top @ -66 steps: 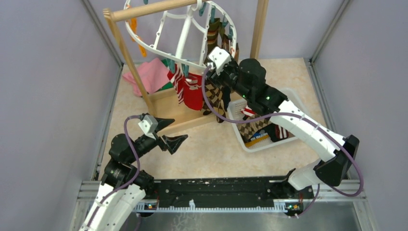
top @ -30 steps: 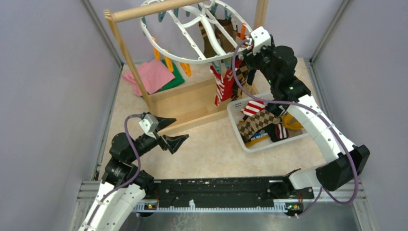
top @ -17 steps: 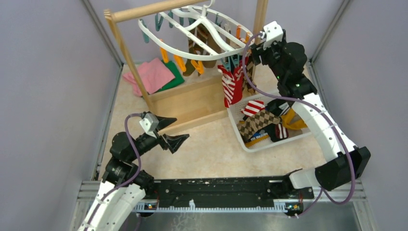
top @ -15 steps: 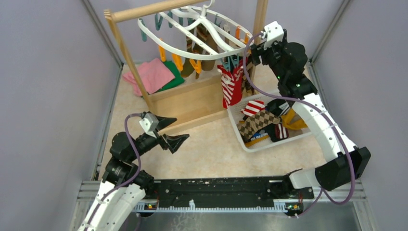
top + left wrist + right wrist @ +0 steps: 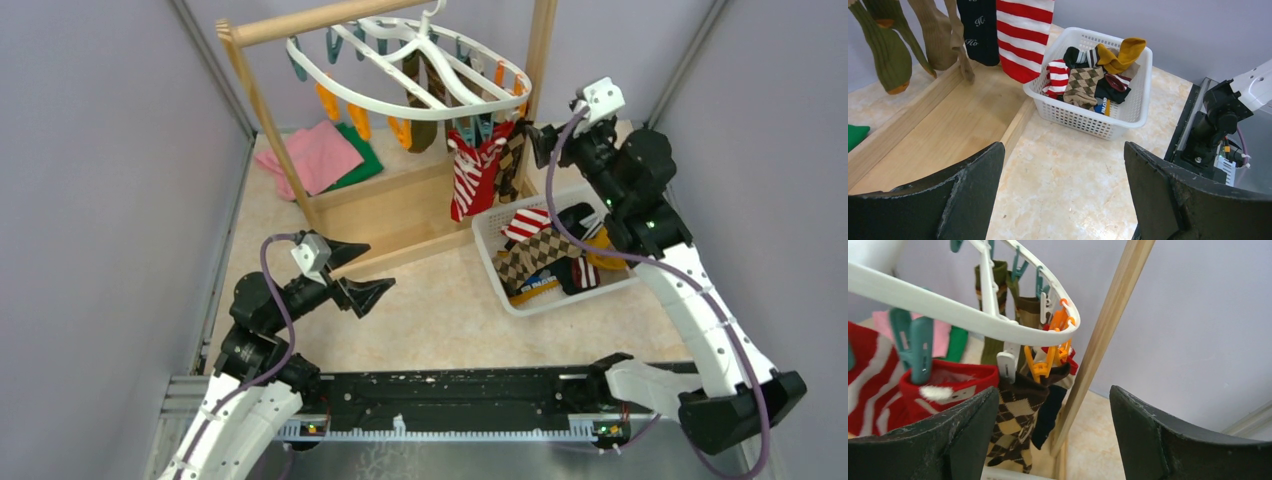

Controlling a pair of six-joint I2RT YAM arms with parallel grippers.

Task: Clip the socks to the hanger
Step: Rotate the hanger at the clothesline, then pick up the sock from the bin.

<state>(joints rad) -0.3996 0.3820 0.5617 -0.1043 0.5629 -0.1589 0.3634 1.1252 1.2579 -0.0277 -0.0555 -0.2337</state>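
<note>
**A:** Entry one, the hanger?

**B:** Hanger (image 5: 400, 108): a white plastic oval frame with cross spokes. It hangs from the top bar of the wooden pole rack (image 5: 320, 20) at the back of the table (image 5: 440, 320). Teal and orange clips dangle from its rim.

**A:** Socks clipped to it?

**B:** Red-and-white striped sock (image 5: 465, 180), held in a teal clip (image 5: 915, 347) on the near right rim. Brown argyle sock (image 5: 1013, 425), just beside it under a white clip (image 5: 1007, 362). Further round hang a navy sock (image 5: 978, 30) with white lettering, a tan sock (image 5: 935, 35) and an olive-green ribbed sock (image 5: 888, 55). All hang above the rack's wooden base.

**A:** Socks not clipped?

**B:** A heap in the white perforated basket (image 5: 570, 297), just beside the right end of the rack's base. It includes an argyle sock, a red-striped one, a black one and a mustard yellow sock (image 5: 1123, 52).

**A:** Left gripper?

**B:** Left gripper (image 5: 375, 270): jaws spread wide and empty. It sits well above the near left of the table, facing the basket and well apart from the hanger.

**A:** Right gripper?

**B:** Right gripper (image 5: 538, 145): raised at the hanger's right end, near the rack's right upright. Its jaws are apart with nothing between them. An orange clip (image 5: 1045, 362) and the argyle sock lie ahead, untouched.

**A:** Sundries?

**B:** Pink cloth (image 5: 315, 155) and green cloth (image 5: 358, 165), lying on the table at the back left, by the rack's left upright.
</note>
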